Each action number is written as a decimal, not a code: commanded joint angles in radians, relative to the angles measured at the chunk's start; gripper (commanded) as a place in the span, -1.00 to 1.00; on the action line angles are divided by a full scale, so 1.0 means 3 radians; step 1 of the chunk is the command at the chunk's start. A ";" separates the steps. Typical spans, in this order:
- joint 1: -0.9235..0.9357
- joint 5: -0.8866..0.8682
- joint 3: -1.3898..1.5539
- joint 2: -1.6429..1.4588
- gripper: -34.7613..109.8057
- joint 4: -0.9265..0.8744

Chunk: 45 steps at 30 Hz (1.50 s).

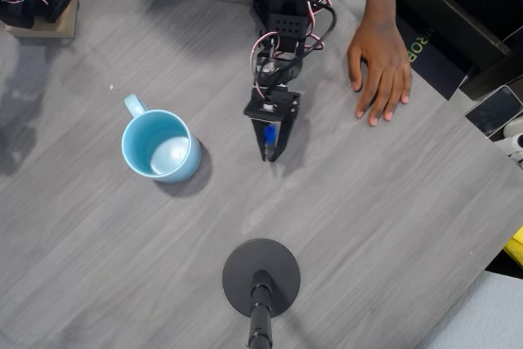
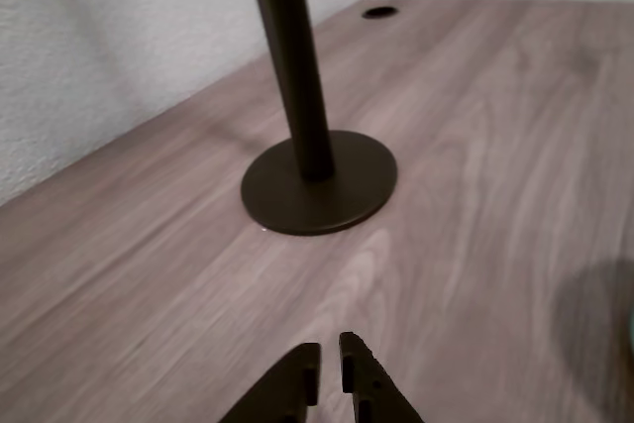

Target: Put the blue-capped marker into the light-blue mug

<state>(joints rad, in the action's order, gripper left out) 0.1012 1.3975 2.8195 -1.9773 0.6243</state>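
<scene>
We see the blue-capped marker (image 1: 269,136) only as a bit of bright blue between the fingers of the end effector (image 1: 270,149) in the overhead view, w/ the barrel mostly hidden, but we read the end effector as nearly shut and not holding it; in the wrist view the fingertips sit nearly together w/ a thin gap, and the marker itself isn't visible there. The light-blue mug (image 1: 160,145) stands upright to the left in the overhead view, well apart from the end effector, handle pointing up-left, pale inside and nothing in it that we can see. Step in hand, as we judge it: open the fingers and get hold of the marker; after that, carry it over to the mug and drop it in. To do it well we'd lift clear of the rim first, centre over the opening (not the handle side), tilt the marker toward vertical, then let go low so it doesn't bounce out or tip the mug. The table (image 1: 384,226) is grey wood-grain; a black round stand base w/ post (image 2: 319,183) sits nearer the front, and a person's hand (image 1: 380,67) rests flat on the table near the arm, right of it.
</scene>
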 commanded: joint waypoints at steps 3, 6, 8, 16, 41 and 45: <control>0.0020 0.0015 -0.0066 -0.0026 -0.52 0.0061; 0.0041 0.0015 -0.0061 -0.0031 -0.52 0.0051; 0.0051 0.0015 -0.0041 -0.0036 -0.52 0.0051; 0.0107 -0.0005 0.0112 -0.0225 -0.24 0.0036; 0.0235 -0.0051 -0.0460 0.0036 -0.20 -0.0184; 0.0261 -0.0061 -0.0522 0.0133 -0.20 -0.0184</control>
<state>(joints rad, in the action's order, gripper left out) 0.1687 1.3883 2.7044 -1.9420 0.5691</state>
